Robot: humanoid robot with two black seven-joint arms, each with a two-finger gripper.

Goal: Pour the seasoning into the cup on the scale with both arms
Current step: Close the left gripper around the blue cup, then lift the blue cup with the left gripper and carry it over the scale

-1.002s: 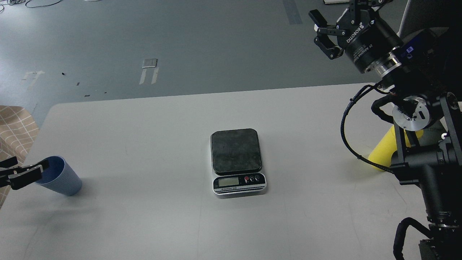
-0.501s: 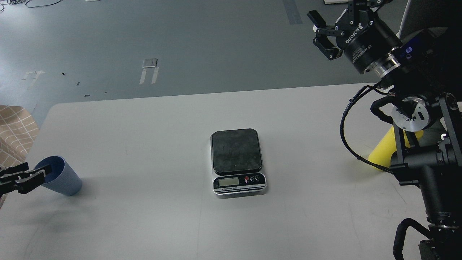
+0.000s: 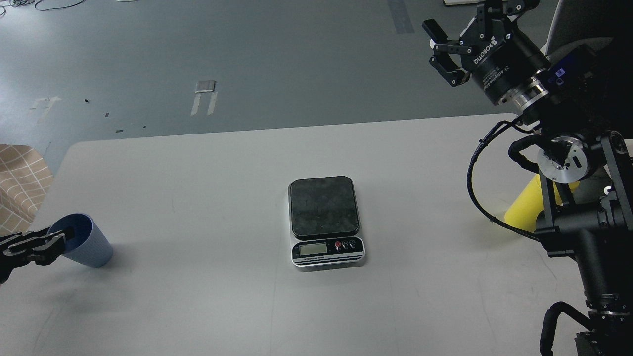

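Head view: cup pickup at the bench's left edge.
Left gripper point(image 3: 54, 241) pinches the cup point(image 3: 84, 241) rim; next, lift it onto the mid-bench scale point(image 3: 325, 220). Right gripper point(image 3: 441, 55) hangs spread; seasoning point(image 3: 525, 207) waits at the right edge.

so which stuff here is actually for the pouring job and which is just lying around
For the job:
- blue cup, far left on the table, left gripper at its rim
- scale, mid-table, platform bare
- yellow seasoning bottle, right side, mostly hidden behind the right arm
- right gripper, raised, fingers apart

Lying about:
- checked tan cloth off the table's left edge
- tape marks on the floor
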